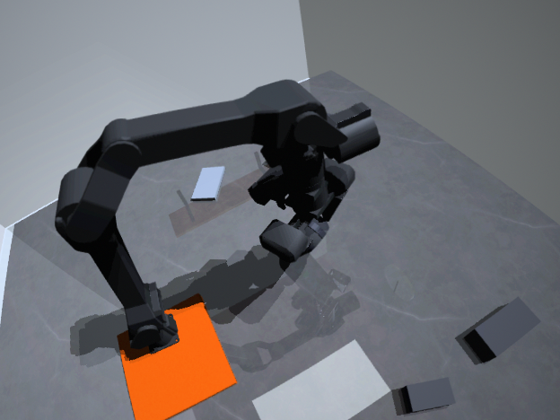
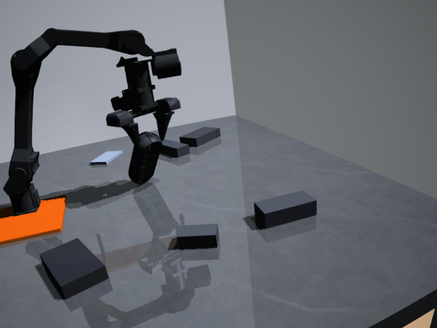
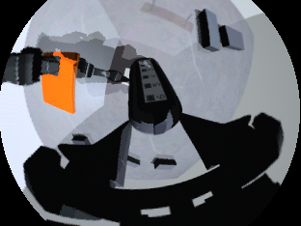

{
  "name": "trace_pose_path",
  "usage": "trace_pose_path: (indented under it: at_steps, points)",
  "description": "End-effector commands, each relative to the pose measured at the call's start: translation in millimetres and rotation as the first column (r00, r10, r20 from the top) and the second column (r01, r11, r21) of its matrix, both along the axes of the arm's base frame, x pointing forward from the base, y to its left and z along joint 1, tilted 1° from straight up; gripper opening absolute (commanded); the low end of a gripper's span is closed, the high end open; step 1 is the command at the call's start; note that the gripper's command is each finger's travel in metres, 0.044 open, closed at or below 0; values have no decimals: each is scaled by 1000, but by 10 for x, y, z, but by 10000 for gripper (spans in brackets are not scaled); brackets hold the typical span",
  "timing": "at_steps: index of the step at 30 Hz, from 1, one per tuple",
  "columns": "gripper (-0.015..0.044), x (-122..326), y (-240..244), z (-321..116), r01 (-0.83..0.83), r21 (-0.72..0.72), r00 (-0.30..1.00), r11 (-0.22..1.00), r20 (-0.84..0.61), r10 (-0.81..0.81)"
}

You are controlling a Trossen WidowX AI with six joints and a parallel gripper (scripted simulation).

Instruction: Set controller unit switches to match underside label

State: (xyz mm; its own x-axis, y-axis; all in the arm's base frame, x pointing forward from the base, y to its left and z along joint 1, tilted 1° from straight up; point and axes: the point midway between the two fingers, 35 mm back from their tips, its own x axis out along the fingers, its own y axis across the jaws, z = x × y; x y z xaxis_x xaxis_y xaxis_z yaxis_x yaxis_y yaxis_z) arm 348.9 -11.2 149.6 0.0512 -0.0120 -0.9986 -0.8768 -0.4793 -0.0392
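Observation:
The dark grey controller unit (image 2: 143,159) (image 3: 151,97) stands on end, tilted, with its upper end between my fingers. In the exterior view its switch face shows faint green marks. In the wrist view one face shows pale patches that are too blurred to read. Its lower end is at or just above the bench; I cannot tell whether it touches. My gripper (image 1: 309,224) (image 2: 148,138) (image 3: 156,120) points down over the middle of the bench and is shut on the unit's sides.
Dark boxes lie around: three near the front (image 2: 285,208) (image 2: 197,235) (image 2: 72,266) and two behind the unit (image 2: 199,135) (image 2: 174,148). A pale blue plate (image 1: 207,183) (image 2: 106,157) lies at the back. The arm's orange base plate (image 1: 176,362) is nearby.

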Motion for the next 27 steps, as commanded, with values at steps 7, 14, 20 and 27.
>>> trace_pose_path:
  at_steps: [7, 14, 20, 27]
  points:
    - [338, 35, -50, -77, -8, 0, 1000, 1000, -13, 8]
    - [338, 58, -90, -108, -8, -1, 1000, 1000, -13, 8]
    - [338, 77, -124, -136, -8, -1, 1000, 1000, -13, 8]
    - [338, 99, -162, -171, -8, -1, 1000, 1000, -13, 8]
